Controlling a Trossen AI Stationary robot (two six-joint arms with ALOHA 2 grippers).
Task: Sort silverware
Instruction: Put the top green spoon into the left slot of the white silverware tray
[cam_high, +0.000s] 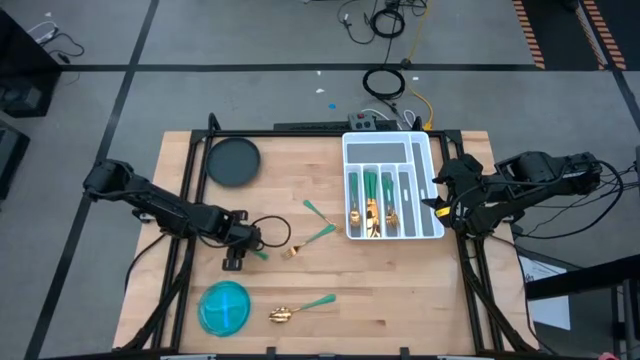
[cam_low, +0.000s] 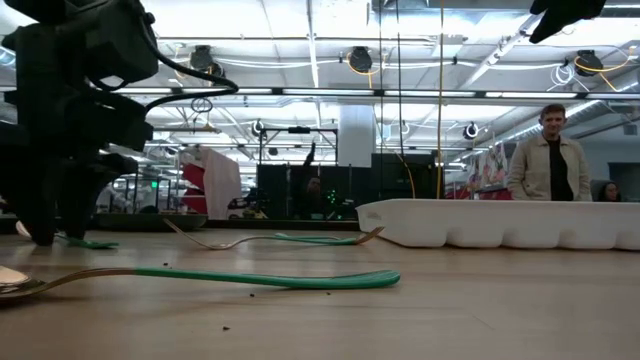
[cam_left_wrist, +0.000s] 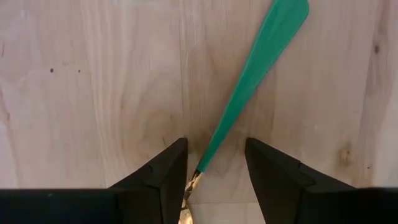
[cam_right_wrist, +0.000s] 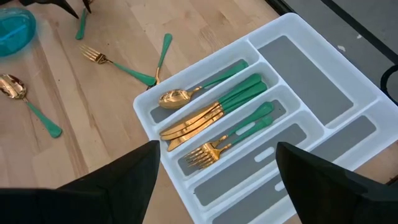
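Left gripper (cam_left_wrist: 216, 180) stood open astride a teal handle (cam_left_wrist: 249, 81) on the table (cam_high: 300, 300), at 9 o'clock from the white tray (cam_high: 428, 150). Advice: centre on the handle, close squarely — lift before travel. Two forks (cam_high: 315, 235) lay near at 3 o'clock; a spoon (cam_high: 300, 308) towards 5. Right gripper (cam_right_wrist: 214, 174) waited open by the tray's edge — the route was clear.

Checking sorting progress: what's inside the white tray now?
The white tray holds a spoon, several knives and forks in three adjacent slots. The other slots visible look empty; the right claw hides a bit of the tray's right edge.
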